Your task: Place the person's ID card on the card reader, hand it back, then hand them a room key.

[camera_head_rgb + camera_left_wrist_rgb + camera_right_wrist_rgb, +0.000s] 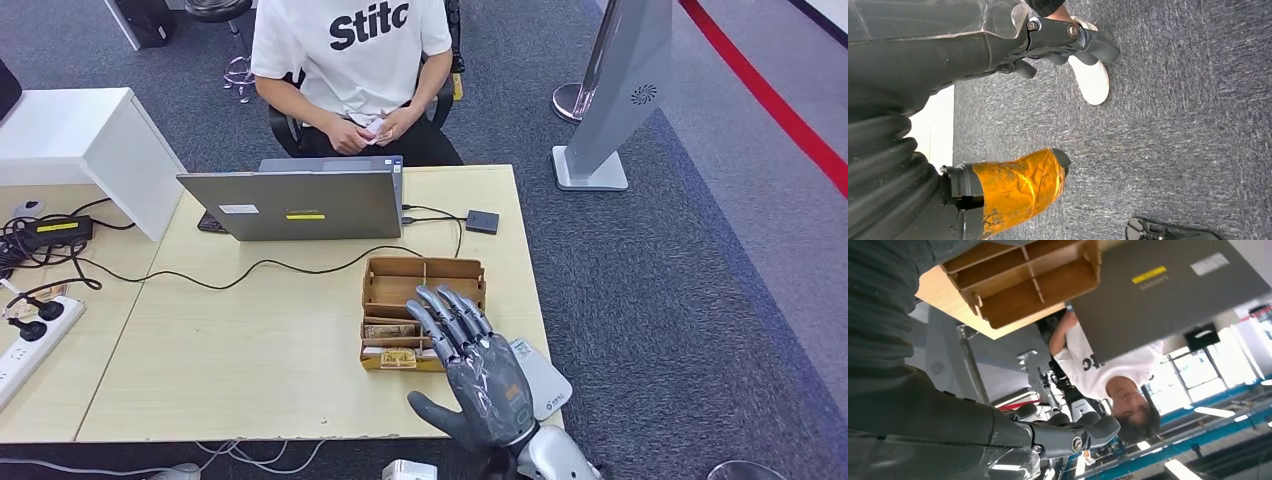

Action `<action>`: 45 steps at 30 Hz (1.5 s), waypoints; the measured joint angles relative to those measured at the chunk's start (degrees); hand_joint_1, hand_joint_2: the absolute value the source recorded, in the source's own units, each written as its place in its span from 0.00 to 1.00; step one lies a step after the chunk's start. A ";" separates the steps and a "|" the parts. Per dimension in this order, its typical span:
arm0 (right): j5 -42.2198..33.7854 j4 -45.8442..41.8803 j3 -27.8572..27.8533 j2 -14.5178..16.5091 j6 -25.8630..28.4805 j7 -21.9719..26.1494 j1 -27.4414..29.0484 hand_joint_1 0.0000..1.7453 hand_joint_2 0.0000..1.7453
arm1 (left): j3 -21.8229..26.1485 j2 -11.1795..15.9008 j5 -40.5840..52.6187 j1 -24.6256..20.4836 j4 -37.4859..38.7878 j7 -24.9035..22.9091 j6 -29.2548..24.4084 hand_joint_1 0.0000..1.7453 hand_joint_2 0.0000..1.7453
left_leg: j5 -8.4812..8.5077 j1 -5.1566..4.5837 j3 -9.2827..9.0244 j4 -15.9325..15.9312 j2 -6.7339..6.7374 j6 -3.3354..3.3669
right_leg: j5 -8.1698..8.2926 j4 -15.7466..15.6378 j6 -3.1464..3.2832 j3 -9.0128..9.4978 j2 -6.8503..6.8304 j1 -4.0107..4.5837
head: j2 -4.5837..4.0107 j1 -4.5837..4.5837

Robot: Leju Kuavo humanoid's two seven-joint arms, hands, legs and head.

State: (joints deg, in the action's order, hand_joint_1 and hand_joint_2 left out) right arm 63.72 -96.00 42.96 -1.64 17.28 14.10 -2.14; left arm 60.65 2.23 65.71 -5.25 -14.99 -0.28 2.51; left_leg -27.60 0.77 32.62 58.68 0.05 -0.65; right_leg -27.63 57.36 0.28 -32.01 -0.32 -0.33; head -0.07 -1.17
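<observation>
My right hand (478, 372) hovers at the near edge of the wooden table (250, 340), fingers spread wide and holding nothing. Its fingertips (445, 300) reach over the near side of an open cardboard box (423, 280) with dividers, some small items lying in its nearest slots. Just beside my hand, to the right, lies a pale grey card reader (545, 382). My left hand (1048, 40) hangs over grey carpet, fingers extended, holding nothing. Farther back stand a grey laptop (295, 203) and a small black square device (482, 221). Beyond the table sits a person (352, 60) in a white shirt, holding a small card (375, 127) in both hands at their lap.
</observation>
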 joint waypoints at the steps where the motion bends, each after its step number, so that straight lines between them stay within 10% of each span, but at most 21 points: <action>1: 0.51 1.86 0.08 0.02 0.33 -0.11 -0.75 0.00 1.00 | 0.00 -0.02 0.21 -0.03 0.00 0.09 0.01 0.00 1.00 | 0.01 0.00 0.00 0.00 0.00 0.00 | 0.01 0.00 0.00 0.00 0.00 0.00 | 0.00 0.00; 19: -1.31 32.07 -2.39 6.33 -1.39 0.94 -9.49 0.00 1.00 | 0.00 -1.14 3.66 -1.80 0.00 -0.74 0.30 0.00 1.00 | 0.10 0.00 0.00 0.00 0.00 0.03 | 0.08 0.01 0.02 -0.02 -0.01 0.00 | 0.00 -0.01; 45: -0.98 38.70 -4.54 9.75 0.96 3.08 -11.31 0.00 1.00 | 0.00 -1.40 4.83 -2.30 0.00 -1.02 0.33 0.00 1.00 | 0.10 0.00 0.01 0.01 0.00 0.02 | 0.09 0.01 0.02 -0.03 0.00 0.00 | 0.00 -0.01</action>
State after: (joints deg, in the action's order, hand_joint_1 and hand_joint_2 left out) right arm 62.74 -57.30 38.42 8.11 18.23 17.18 -13.46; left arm 60.65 0.83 70.54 -7.55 -14.99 -1.30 2.84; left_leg -27.50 0.77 32.63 58.69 0.05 -0.63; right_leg -27.54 57.37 0.30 -32.05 -0.32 -0.33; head -0.07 -1.18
